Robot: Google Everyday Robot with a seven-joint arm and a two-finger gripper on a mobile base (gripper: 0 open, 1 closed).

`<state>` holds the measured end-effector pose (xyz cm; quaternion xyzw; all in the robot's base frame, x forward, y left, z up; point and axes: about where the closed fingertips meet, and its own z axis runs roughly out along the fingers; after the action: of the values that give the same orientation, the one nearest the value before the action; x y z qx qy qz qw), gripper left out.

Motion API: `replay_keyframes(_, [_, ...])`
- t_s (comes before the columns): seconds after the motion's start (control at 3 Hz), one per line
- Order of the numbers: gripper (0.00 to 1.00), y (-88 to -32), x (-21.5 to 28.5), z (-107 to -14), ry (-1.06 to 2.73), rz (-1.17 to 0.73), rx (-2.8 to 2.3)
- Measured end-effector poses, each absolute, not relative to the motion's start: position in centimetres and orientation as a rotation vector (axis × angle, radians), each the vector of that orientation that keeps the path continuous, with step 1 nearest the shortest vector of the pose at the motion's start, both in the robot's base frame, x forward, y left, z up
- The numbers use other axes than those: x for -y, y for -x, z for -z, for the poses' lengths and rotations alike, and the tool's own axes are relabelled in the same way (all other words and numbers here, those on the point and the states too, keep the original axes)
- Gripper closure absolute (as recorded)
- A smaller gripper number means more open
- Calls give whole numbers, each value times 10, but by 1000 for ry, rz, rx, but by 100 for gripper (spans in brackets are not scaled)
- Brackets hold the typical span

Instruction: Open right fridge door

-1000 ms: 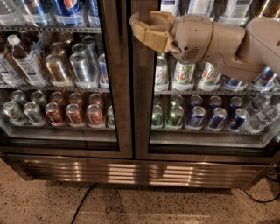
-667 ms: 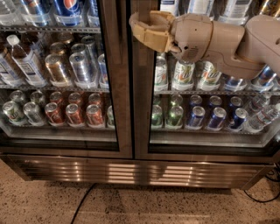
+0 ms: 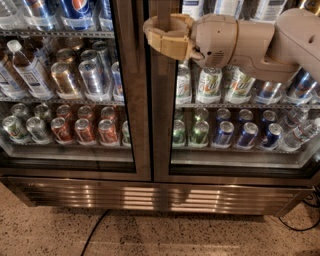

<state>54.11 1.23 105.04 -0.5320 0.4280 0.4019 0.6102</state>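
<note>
Nearest lies the speckled stone floor (image 3: 210, 237), crossed by a thin black cable (image 3: 92, 235), and above it the ribbed steel kick panel (image 3: 150, 195). The beige plastic arm (image 3: 260, 40) reaches in level from the right edge, wrist pointing left. Its tan two-finger tool (image 3: 152, 32) sits high at the fridge's centre seam. The tool looks clamped around the vertical handle bar (image 3: 163, 7), one finger on either side.

That bar stands on the left edge of the right fridge door (image 3: 161, 125), a tall glass pane in a dark brushed-metal frame, which is closed. The door stretches rightward and downward from the tool, its long axis upright. Its hinge is probably on the far right, so the pull should come outward, then arc right. Behind the glass stand green-and-white cans (image 3: 210, 85) and blue cans (image 3: 247, 135).
</note>
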Motion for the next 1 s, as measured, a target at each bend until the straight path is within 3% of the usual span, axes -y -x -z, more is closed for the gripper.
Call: replay_keyframes(1.0, [100, -540, -13, -1051, 1251, -948, -971])
